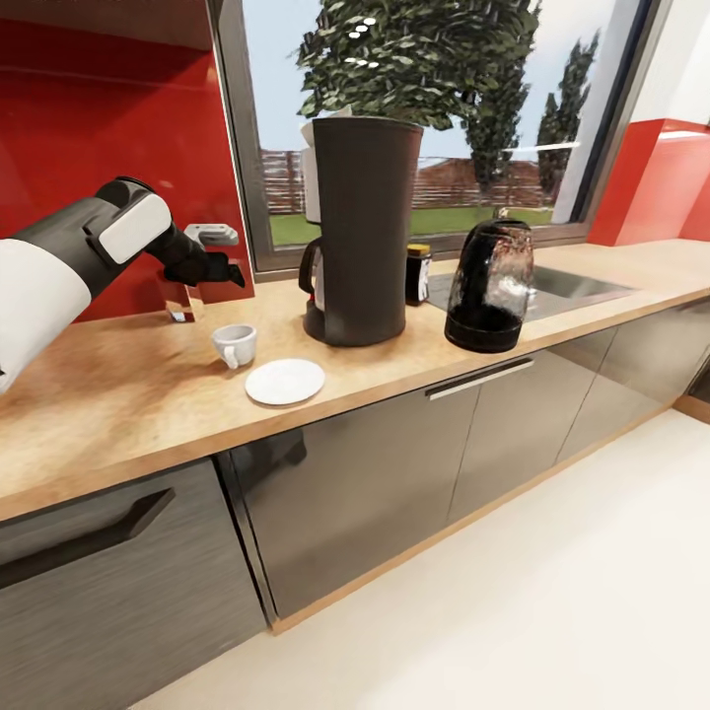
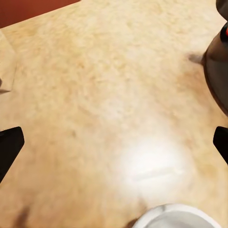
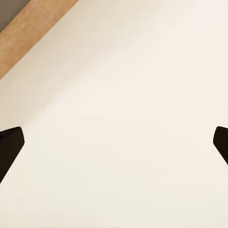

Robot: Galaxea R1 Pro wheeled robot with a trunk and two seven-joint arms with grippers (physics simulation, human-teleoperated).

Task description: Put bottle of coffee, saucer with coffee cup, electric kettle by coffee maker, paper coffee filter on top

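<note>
The tall dark grey coffee maker (image 1: 360, 232) stands upright on the long light wood-grain kitchen countertop (image 1: 118, 394). The tiny white coffee cup (image 1: 235, 345) sits on the worktop just beside the machine, on its window-frame side, apart from the plain white round saucer (image 1: 285, 382), which lies empty near the machine's base toward the counter edge. The small dark bottle of coffee (image 1: 418, 273) stands just beside the machine. The rounded glass electric kettle (image 1: 489, 286) stands near it, toward the sink. The left gripper (image 2: 114, 145) hovers over the worktop beside the cup, fingers spread wide, empty. The right gripper (image 3: 114, 145) is likewise spread, empty, over pale floor (image 3: 123, 123).
</note>
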